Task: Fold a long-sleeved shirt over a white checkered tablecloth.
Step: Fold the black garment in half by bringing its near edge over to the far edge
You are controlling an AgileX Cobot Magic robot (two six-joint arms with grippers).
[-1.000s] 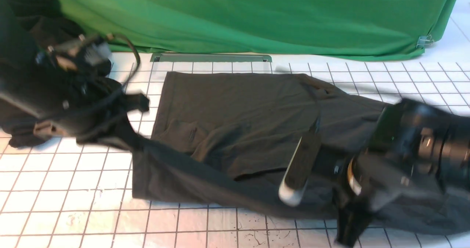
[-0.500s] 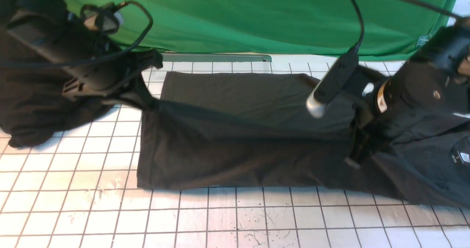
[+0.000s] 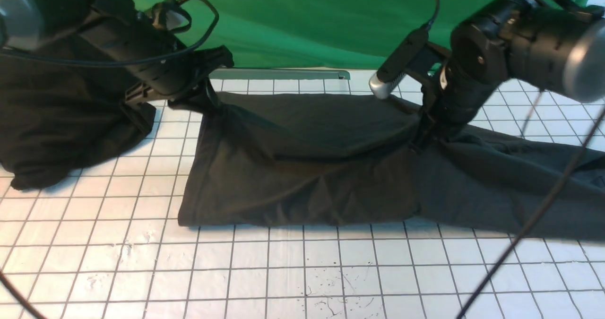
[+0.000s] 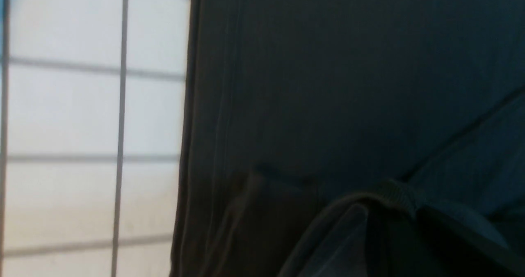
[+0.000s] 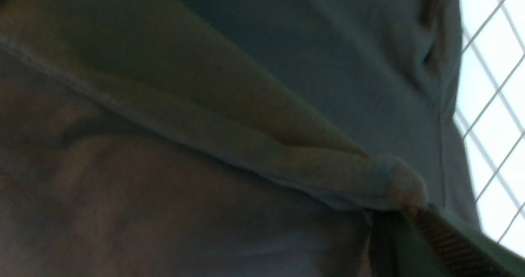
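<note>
The charcoal long-sleeved shirt [image 3: 307, 168] lies across the white checkered tablecloth [image 3: 283, 271], its near part doubled toward the back. My left gripper [image 3: 208, 99] is shut on a far-left corner of the shirt, held well above the cloth. My right gripper [image 3: 419, 142] is shut on a pinched fold where the body meets the sleeve, which trails off to the right. In the left wrist view the ribbed hem sits in my left gripper [image 4: 393, 195] beside the tablecloth [image 4: 61, 113]. The right wrist view shows a bunched fold in my right gripper [image 5: 404, 203]. The white logo is hidden.
A deeper black mass of plain cloth [image 3: 56, 120] sits at the left under my left arm. Green cloth [image 3: 331, 21] hangs along the back, with a grey strip [image 3: 279, 74] at its foot. A loose cable [image 3: 534, 215] crosses the right foreground.
Both grippers have carried the shirt's near edge toward the back, laying the lower flap over the body. The arms moved from in front to the far side.
</note>
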